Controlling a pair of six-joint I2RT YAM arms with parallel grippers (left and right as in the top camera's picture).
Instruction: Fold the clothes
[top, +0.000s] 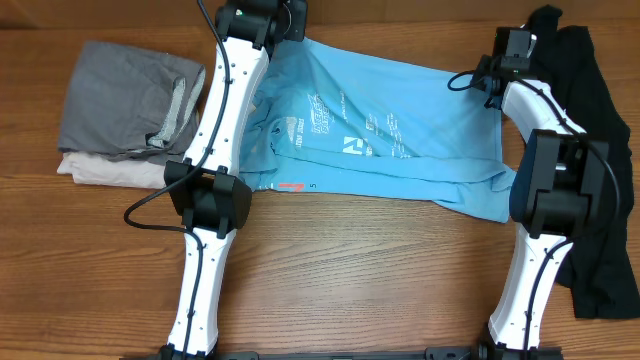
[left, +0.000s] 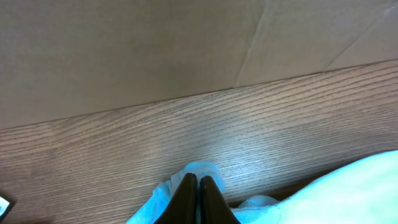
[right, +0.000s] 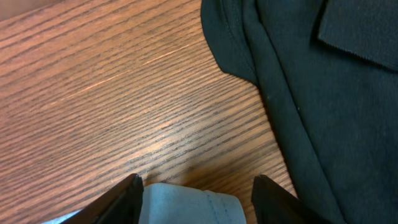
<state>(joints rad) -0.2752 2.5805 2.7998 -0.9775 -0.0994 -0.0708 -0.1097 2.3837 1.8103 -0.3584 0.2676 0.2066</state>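
The sky-blue T-shirt lies spread across the middle of the table, lettering up. My left gripper is at the shirt's far left corner, shut on a pinch of blue fabric. In the overhead view it sits under the arm. My right gripper is open at the shirt's far right corner, its fingers on either side of a blue hem edge. It shows in the overhead view.
A long black garment lies at the right, close to my right gripper. Folded grey and beige garments are stacked at the left. A cardboard wall stands behind the table's far edge.
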